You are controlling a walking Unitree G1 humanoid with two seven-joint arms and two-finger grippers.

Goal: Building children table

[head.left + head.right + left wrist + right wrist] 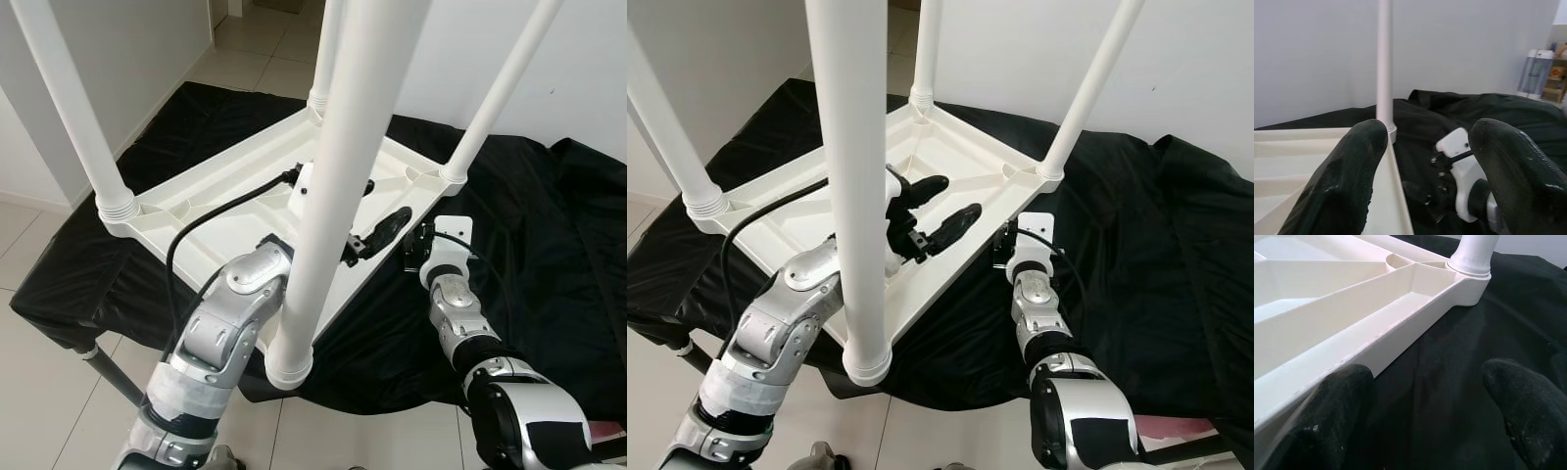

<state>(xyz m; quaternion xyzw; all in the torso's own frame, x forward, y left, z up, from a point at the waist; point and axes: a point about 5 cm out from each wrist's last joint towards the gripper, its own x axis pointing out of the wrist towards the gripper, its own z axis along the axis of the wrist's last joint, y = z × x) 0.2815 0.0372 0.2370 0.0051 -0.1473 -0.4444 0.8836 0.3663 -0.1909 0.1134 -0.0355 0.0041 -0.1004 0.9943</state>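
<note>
1. A white plastic children's table (pixel 950 162) lies upside down on a black cloth (pixel 1136 235), its four white legs (pixel 854 176) pointing up.
2. The left gripper (pixel 939 211) hovers over the table's underside, fingers spread, grasping nothing.
3. The right gripper (pixel 1432 416) sits just beside the table's edge above the cloth, fingers apart and empty.

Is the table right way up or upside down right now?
Upside down: the white tabletop lies ribbed underside up on the black cloth, with four legs pointing upward.
</note>
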